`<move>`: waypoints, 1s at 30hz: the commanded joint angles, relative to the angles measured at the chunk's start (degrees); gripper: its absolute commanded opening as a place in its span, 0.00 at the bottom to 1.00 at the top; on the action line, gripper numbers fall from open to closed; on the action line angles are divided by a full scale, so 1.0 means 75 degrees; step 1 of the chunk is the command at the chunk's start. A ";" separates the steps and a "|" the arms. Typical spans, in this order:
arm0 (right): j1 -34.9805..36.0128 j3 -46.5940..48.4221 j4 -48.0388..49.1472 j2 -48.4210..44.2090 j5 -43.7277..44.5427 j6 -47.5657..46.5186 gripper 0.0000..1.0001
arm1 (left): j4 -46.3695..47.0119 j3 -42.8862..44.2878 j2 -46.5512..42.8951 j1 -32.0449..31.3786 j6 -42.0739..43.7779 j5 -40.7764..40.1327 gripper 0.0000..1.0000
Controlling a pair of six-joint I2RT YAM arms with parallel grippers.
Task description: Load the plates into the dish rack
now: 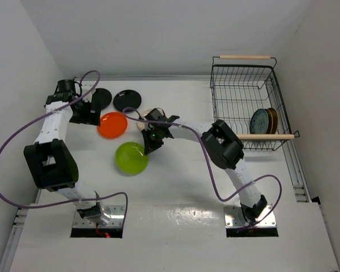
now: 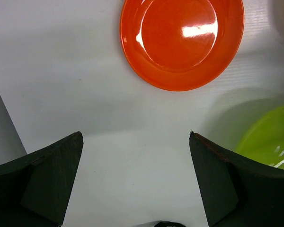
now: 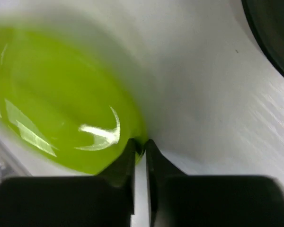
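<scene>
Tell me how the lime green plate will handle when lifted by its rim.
The lime green plate looks glossy, with glare, so it may slip in the right gripper. Probably stiff: its rim holds a clean curve. Pinched at one edge only, it will likely hang tilted.

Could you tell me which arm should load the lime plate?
Right: the right gripper pinches the rim of the lime green round plate, nearer the black wire dish rack; the left gripper is open.

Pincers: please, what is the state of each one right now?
Left pincer: open, holding nothing.
Right pincer: closed on the rim of the lime green plate.
</scene>
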 commanded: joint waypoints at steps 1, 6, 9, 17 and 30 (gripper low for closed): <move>-0.0296 -0.0274 0.0317 0.0229 0.0050 0.0556 0.00 | 0.0121 0.0007 -0.0400 0.0096 -0.0121 0.0060 0.99; -0.0684 -0.0954 0.0938 -0.0250 -0.0334 0.0722 0.00 | 0.0121 0.0007 -0.0470 0.0096 -0.0121 0.0060 0.99; -0.0544 -0.1094 0.0914 -0.0869 -0.0359 0.0067 0.00 | 0.0121 0.0007 -0.0470 0.0096 -0.0121 0.0060 0.99; -0.0730 -0.0980 0.0084 -0.3719 0.1314 -0.0952 0.00 | 0.0121 0.0007 -0.0470 0.0166 -0.0121 0.0060 0.99; -0.3539 -0.0369 -0.1992 -0.6416 0.8064 -0.3587 0.00 | 0.0121 0.0148 -0.0318 0.0237 -0.0051 0.0201 0.99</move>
